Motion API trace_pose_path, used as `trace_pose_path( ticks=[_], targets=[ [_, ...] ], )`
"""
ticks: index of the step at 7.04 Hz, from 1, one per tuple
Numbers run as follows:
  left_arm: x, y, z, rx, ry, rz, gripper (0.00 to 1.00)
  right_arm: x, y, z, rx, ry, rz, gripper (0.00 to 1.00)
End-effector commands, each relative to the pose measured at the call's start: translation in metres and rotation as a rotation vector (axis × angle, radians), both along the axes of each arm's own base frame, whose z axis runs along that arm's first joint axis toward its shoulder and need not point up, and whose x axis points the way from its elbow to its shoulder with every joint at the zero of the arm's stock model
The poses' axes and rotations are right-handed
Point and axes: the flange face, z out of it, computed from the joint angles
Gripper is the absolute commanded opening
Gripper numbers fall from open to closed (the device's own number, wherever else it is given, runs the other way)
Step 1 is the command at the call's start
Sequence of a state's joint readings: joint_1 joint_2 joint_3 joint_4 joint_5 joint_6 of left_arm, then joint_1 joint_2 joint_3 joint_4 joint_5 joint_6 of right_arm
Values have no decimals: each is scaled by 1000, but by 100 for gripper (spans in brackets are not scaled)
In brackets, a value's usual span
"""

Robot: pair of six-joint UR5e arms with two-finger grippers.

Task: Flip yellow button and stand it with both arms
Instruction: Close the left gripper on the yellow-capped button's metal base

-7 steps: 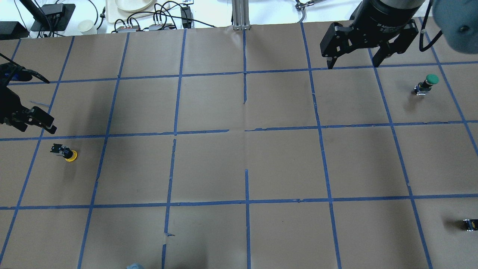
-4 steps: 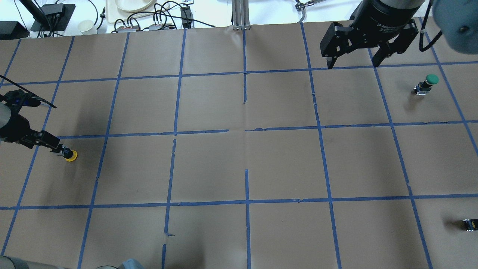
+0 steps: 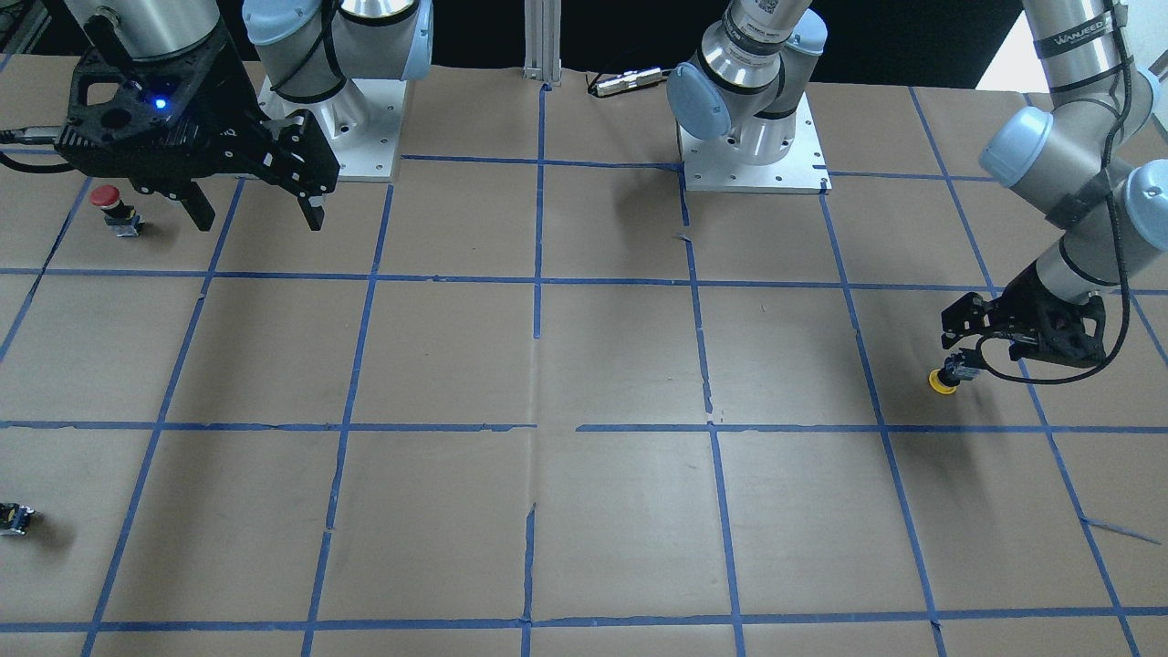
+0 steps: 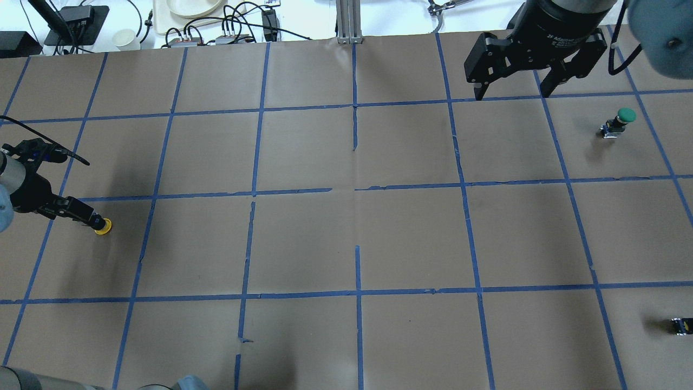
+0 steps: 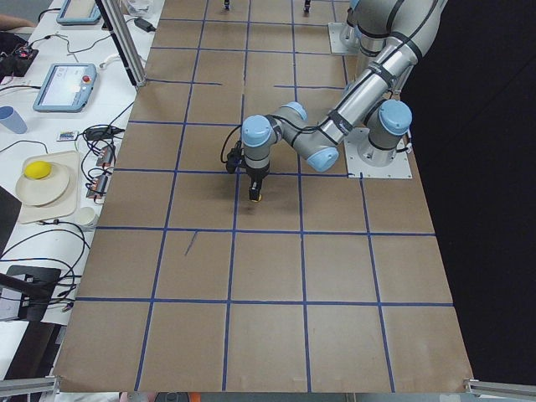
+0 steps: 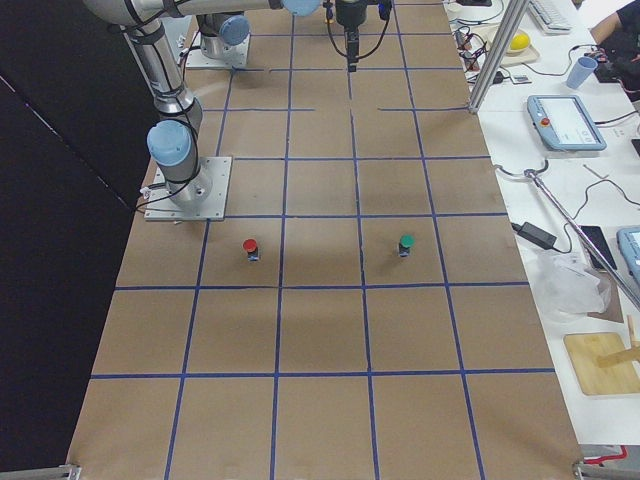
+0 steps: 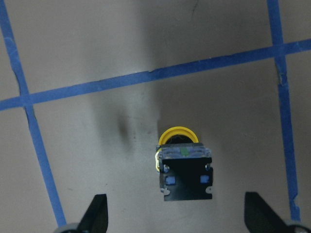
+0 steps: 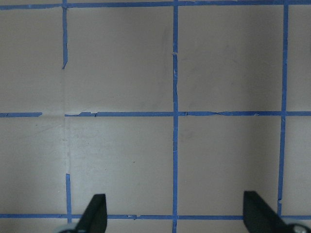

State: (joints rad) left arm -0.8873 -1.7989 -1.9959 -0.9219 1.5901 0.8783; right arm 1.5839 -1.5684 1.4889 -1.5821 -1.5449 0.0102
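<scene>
the left gripper (image 7: pixel 175 214) has been lowered, fingers apart, above the yellow button (image 7: pixel 183 167) near the bench's left edge, so clamping is judged next, the right gripper (image 4: pixel 512 95) being held spread.

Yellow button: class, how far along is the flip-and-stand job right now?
Done: only the approach; the yellow button lies on its side. In hand: the left gripper, open, hovers above its block body without gripping. Left: grasp, lift, flip with the right gripper, which hangs open far away, and stand it.

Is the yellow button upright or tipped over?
Tipped over: the yellow button lies with cap and body side by side on the paper.
</scene>
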Motion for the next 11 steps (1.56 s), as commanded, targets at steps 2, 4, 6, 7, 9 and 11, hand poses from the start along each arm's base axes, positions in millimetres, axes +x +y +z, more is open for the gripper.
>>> trace_pose_path(
  ticks=[2,4,6,7,9,11],
  targets=[
    [-1,-5,2,-31,3,-16,98,-9,-2,1,-1,0,-17,100],
    [-1,-6,-4,-26,13,6,98,-9,-2,1,-1,-2,-17,100],
    [-5,-17,-20,-36,19,20,99,-9,-2,2,-3,-2,-17,100],
    [-3,-20,-22,-60,3,21,99,-8,-1,2,-3,-2,-15,100],
    [-4,-19,-27,-51,10,26,92,-7,-1,1,-1,0,-14,100],
    [-6,-17,-29,-40,11,32,77,-7,-1,1,0,0,-12,100]
  ],
)
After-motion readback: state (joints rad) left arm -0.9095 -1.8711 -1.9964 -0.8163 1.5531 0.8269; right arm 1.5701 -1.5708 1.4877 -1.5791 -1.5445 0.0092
